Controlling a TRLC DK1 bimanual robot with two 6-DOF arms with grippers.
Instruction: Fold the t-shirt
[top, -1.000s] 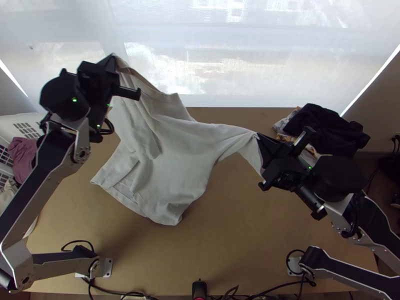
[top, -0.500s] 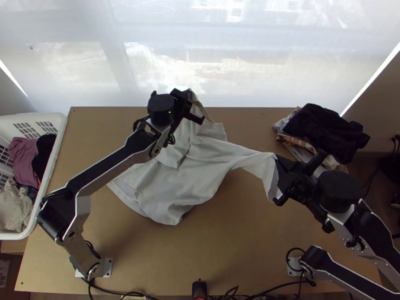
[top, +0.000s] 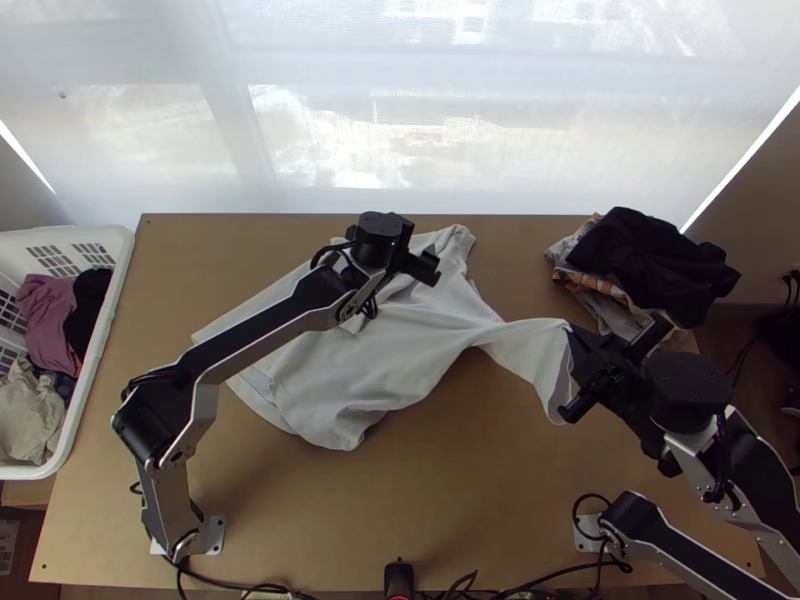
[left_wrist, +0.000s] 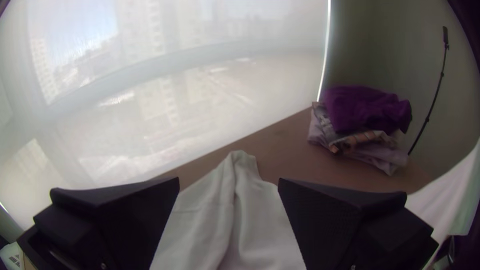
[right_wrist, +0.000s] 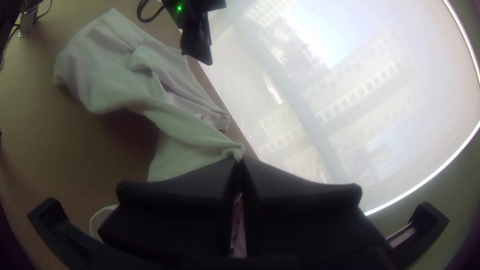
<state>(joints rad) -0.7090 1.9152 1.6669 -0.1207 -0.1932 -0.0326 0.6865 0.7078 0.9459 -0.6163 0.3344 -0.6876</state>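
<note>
Jaws of the right gripper (right_wrist: 241, 160) clamp the t-shirt (top: 350, 370), rumpled across the table (top: 480, 500); those of the left gripper (left_wrist: 228, 184) stand apart. Held from one side only, the t-shirt could twist or skew if pulled.

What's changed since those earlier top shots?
The left gripper moved rightward across the top view and let go of the t-shirt, whose raised far end now lies on the table. The right gripper shifted slightly right, still clamping a sleeve-like end. The clothes pile stayed put.
</note>
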